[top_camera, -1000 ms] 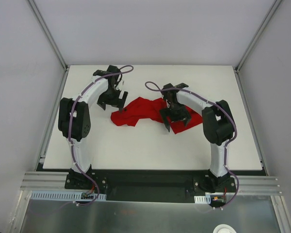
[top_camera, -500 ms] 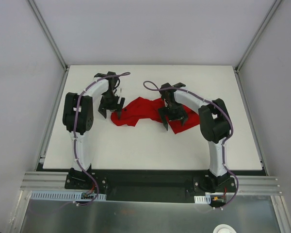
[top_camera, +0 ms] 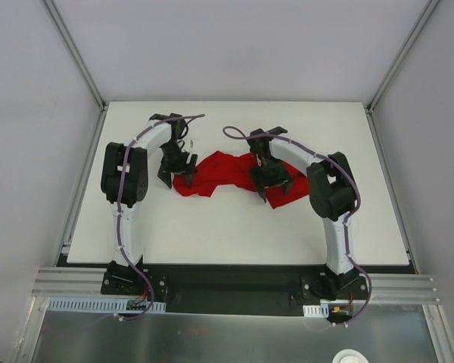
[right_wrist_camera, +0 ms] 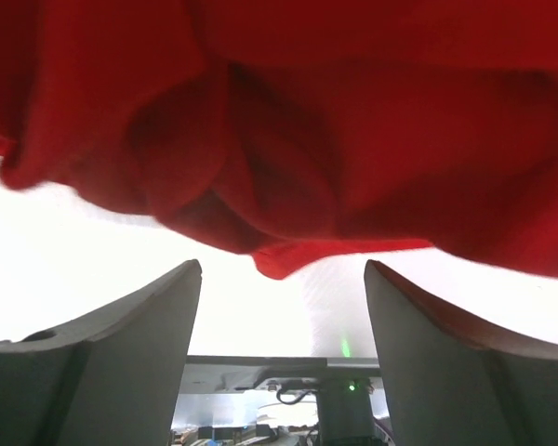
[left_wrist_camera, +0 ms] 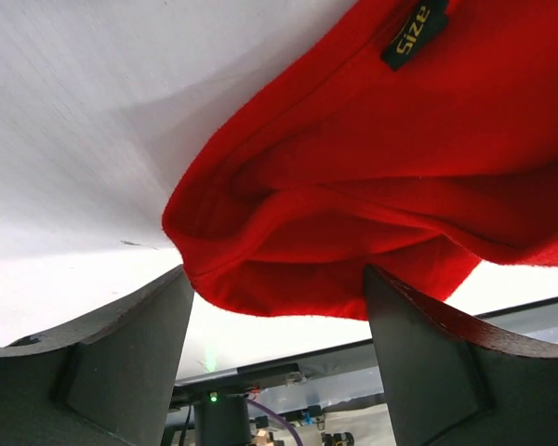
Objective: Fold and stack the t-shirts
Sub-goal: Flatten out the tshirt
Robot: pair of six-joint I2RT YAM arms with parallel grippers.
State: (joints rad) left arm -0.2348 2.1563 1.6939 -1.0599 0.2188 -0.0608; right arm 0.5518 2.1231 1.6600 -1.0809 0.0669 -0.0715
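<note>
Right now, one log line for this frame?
t-shirt: crumpled, unfolded on table | left gripper: jaws open at its left edge | right gripper: jaws open over its right side

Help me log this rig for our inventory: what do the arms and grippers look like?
The left arm and right arm have white links with bulky black joint housings. A thin purple cable runs along each, looping free near the wrist. The left gripper and right gripper are black, with broad dark-grey wedge-shaped fingers. No markings show.
</note>
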